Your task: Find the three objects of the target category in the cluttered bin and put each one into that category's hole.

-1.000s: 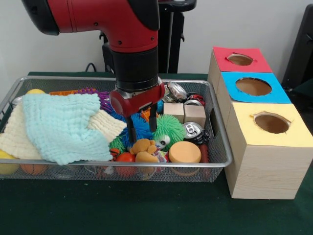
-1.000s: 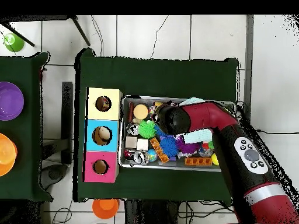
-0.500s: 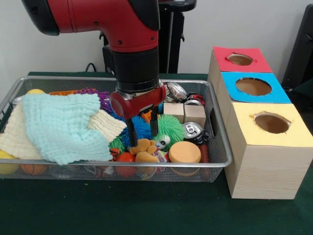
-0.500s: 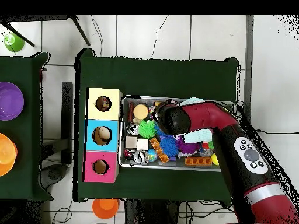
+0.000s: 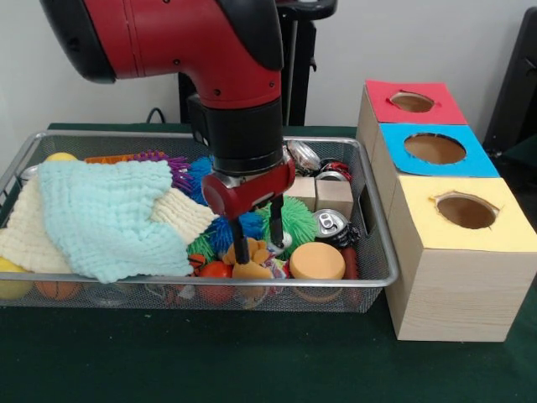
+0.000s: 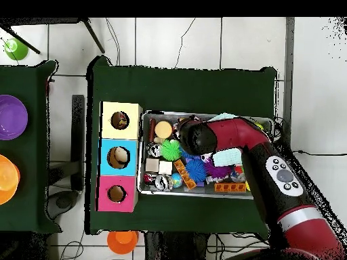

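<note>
A small tan teddy bear [image 5: 254,269] lies at the front of the wire bin [image 5: 109,134], in front of a green spiky ball [image 5: 295,217] and a blue spiky ball [image 5: 228,228]. My gripper [image 5: 258,243] is down in the bin, open, with the left finger over the bear and the right finger to its right. Three boxes stand to the right, each with a hole in its top: red [image 5: 411,102], blue [image 5: 435,149] and yellow [image 5: 466,210]. In the overhead view the arm's wrist [image 6: 198,139] covers the gripper and the bear.
A light blue cloth [image 5: 105,214] over a cream cloth [image 5: 25,231] fills the bin's left half. An orange disc [image 5: 316,260], a crushed can [image 5: 330,222] and wooden cubes [image 5: 334,197] crowd the right end. In the overhead view, coloured bowls [image 6: 10,115] sit at the left.
The gripper has shifted right and toward the bin's front, and dropped lower, from beside the blue spiky ball to over the bear and its right side. The bear has not moved.
</note>
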You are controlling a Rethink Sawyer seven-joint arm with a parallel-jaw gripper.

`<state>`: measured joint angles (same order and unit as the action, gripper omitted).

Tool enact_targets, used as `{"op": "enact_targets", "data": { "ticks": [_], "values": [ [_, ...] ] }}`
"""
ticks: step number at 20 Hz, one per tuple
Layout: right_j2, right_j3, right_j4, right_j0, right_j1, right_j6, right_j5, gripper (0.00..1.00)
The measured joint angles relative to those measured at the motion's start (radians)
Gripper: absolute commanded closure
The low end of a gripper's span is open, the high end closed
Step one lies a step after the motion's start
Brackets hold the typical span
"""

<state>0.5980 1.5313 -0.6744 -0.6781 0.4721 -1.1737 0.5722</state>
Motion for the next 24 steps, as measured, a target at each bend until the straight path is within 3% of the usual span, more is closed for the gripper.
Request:
{"op": "enact_targets", "data": {
  "ticks": [10,24],
  "values": [
    [-0.014,-0.031,-0.003,0.051,-0.036,0.000,0.000,0.00],
    [-0.067,-0.074,-0.087,0.103,-0.036,0.000,0.000,0.00]
  ]
}}
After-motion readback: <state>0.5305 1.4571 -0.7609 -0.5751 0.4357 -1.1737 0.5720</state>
